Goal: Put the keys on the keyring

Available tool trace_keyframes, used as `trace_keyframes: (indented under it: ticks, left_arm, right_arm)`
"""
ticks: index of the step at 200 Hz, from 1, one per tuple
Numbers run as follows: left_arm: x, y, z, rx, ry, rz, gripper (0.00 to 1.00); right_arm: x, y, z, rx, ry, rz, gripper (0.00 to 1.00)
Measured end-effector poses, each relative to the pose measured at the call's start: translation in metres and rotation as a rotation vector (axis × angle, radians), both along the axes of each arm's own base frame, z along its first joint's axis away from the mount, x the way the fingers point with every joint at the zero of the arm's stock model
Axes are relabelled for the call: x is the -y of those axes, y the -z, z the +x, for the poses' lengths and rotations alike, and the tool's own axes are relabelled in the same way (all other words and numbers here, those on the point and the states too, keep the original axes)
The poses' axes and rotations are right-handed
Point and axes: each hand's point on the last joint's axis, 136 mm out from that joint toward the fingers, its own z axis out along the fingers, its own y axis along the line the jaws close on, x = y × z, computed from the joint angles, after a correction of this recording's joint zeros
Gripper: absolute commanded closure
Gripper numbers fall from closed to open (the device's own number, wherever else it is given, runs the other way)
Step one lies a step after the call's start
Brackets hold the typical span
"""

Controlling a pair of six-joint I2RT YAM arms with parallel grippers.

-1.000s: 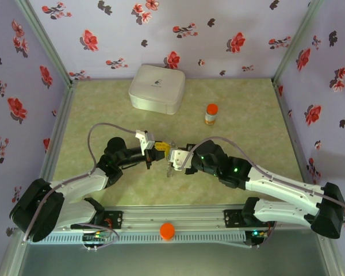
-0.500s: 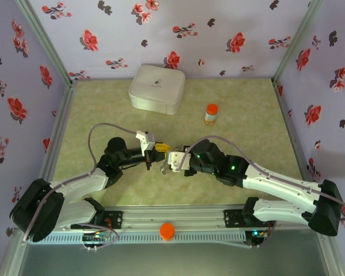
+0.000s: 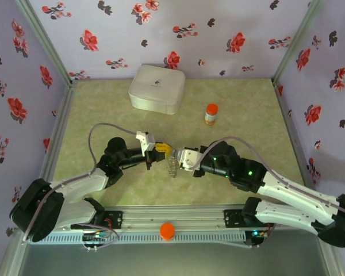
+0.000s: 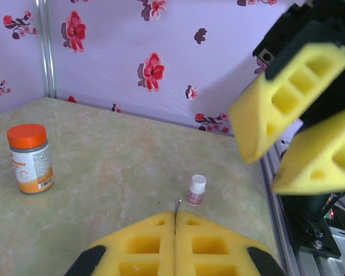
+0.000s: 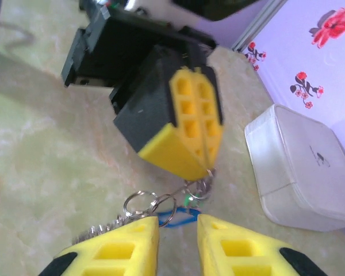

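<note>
My left gripper (image 3: 163,152) is shut on a thin wire ring of the keyring (image 5: 206,179); a sliver of that wire (image 4: 176,206) pokes out between its pressed yellow pads. From the ring hang linked split rings (image 5: 141,202), a short chain (image 5: 95,231), the blue-headed key (image 5: 181,219) and a speck of the green one (image 5: 188,200), a bunch dangling (image 3: 172,168) above the mat. My right gripper (image 5: 178,223) faces it with jaws apart, the blue key just beyond its fingertips and the chain beside its left finger (image 5: 118,250).
A white lidded box (image 3: 156,88) sits at the back of the mat and an orange-capped bottle (image 3: 211,114) to its right. A small white-capped bottle (image 4: 196,190) stands on the mat ahead of the left gripper. Floral walls close in three sides.
The right gripper has opened and backed off to the right. The keys and chain now hang from the left gripper, which stayed in place.
</note>
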Motion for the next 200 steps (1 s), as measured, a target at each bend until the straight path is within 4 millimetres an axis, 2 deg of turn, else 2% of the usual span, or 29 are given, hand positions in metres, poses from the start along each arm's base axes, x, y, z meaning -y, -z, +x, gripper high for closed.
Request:
trace_keyframes:
  ticks: [31,79,110,175,200]
  left_arm:
    - [0.001,0.000,-0.001,0.014,0.003,0.002,1.00]
    - [0.002,-0.001,-0.007,0.022,0.033,0.002,1.00]
    - [0.003,-0.001,-0.010,0.023,0.050,0.000,1.00]
    - [0.004,-0.001,-0.013,0.023,0.067,-0.001,1.00]
    - [0.004,-0.001,-0.014,0.023,0.070,-0.001,1.00]
  right_arm:
    - [0.013,-0.004,0.011,-0.158,0.050,0.139,0.77]
    - [-0.008,0.001,0.005,-0.363,-0.015,0.245,0.74]
    - [-0.014,0.001,0.005,-0.397,-0.033,0.265,0.75]
    - [-0.017,0.015,0.012,-0.434,-0.009,0.239,0.79]
    - [-0.017,0.015,0.013,-0.446,0.005,0.244,0.76]
